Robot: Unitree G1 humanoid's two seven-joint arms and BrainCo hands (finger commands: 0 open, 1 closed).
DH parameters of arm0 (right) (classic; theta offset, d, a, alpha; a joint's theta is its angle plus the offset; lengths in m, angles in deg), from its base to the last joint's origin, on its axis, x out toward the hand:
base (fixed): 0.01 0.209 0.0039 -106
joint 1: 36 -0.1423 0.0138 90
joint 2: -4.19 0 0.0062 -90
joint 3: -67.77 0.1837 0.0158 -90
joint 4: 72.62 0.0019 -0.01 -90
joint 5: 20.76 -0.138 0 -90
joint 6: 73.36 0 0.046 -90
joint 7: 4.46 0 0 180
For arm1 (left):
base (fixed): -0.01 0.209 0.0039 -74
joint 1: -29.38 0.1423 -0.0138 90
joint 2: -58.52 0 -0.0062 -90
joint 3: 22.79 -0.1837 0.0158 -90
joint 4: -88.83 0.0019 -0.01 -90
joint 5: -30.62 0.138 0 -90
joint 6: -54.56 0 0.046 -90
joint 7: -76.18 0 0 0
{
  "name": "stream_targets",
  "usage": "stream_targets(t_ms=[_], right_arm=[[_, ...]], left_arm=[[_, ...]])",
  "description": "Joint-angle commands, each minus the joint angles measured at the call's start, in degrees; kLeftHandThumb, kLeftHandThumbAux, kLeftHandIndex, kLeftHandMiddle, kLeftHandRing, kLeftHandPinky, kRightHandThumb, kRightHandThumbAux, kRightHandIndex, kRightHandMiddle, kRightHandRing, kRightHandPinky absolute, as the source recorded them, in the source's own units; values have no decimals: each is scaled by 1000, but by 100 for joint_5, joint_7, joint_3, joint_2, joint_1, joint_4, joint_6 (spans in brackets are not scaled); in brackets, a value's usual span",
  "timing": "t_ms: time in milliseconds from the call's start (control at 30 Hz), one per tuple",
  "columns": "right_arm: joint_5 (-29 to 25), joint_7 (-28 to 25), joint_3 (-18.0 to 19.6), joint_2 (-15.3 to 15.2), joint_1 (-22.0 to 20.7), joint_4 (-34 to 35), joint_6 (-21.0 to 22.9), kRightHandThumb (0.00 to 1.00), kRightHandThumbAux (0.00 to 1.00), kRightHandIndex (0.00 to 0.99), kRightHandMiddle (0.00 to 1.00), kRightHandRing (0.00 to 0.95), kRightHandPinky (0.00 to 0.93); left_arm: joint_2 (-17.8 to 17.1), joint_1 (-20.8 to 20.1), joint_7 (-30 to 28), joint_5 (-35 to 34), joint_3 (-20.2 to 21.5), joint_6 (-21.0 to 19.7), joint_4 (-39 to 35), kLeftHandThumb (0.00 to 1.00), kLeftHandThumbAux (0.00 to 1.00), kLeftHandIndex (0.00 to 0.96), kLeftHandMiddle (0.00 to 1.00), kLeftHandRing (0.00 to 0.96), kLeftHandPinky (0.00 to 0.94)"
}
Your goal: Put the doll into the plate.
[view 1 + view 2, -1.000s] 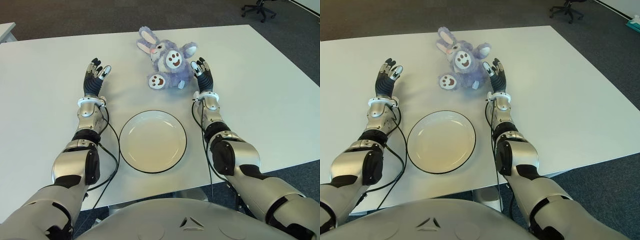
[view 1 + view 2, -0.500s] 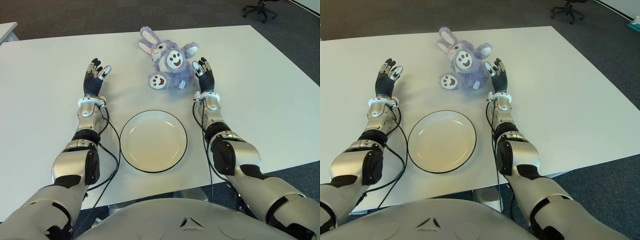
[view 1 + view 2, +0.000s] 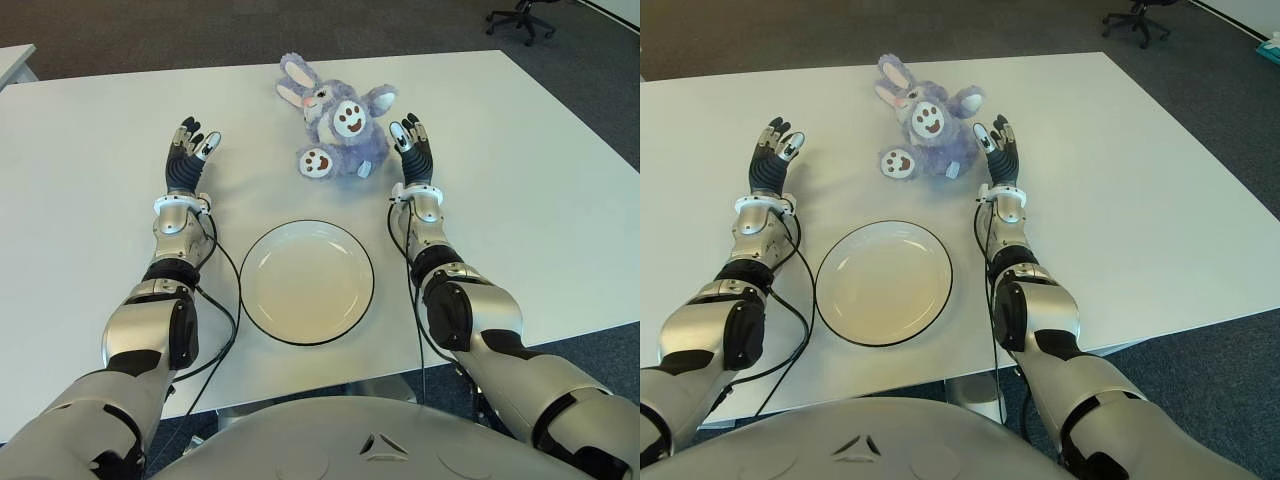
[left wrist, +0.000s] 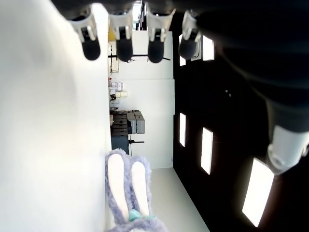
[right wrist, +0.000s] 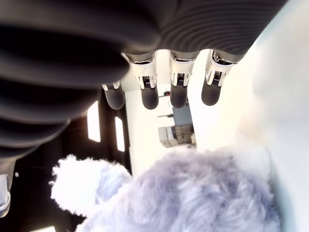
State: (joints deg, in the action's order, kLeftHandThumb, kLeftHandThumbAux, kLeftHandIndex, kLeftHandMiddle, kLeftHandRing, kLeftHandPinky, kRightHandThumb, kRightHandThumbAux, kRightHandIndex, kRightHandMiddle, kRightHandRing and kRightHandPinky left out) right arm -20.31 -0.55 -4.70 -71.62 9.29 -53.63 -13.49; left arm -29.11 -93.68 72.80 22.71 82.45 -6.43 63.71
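Reaching for the plush rabbit

Doll lies on table at 12 o'clock from empty plate. Right hand just beside it at 3 o'clock, fingers spread, holding nothing. Left hand open, well apart at 9 o'clock. Doll looks soft, light, squashy; take the body. No readable writing.

A white table stands on dark grey carpet. A black office chair sits on the carpet beyond the table's far right corner.
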Motion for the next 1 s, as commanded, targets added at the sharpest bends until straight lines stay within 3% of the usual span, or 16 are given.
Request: stream_targets(t_ms=[33, 1000], right_arm=[[-115, 22, 46, 31, 727, -392, 90, 0, 496, 51, 67, 56, 55], [-12, 130, -244, -155, 602, -163, -560, 0, 491, 13, 47, 44, 46]], left_arm=[[198, 626, -17, 1, 16, -437, 466, 14, 543, 0, 82, 23, 0], [202, 628, -63, -17, 25, -428, 455, 27, 549, 0, 88, 29, 0]])
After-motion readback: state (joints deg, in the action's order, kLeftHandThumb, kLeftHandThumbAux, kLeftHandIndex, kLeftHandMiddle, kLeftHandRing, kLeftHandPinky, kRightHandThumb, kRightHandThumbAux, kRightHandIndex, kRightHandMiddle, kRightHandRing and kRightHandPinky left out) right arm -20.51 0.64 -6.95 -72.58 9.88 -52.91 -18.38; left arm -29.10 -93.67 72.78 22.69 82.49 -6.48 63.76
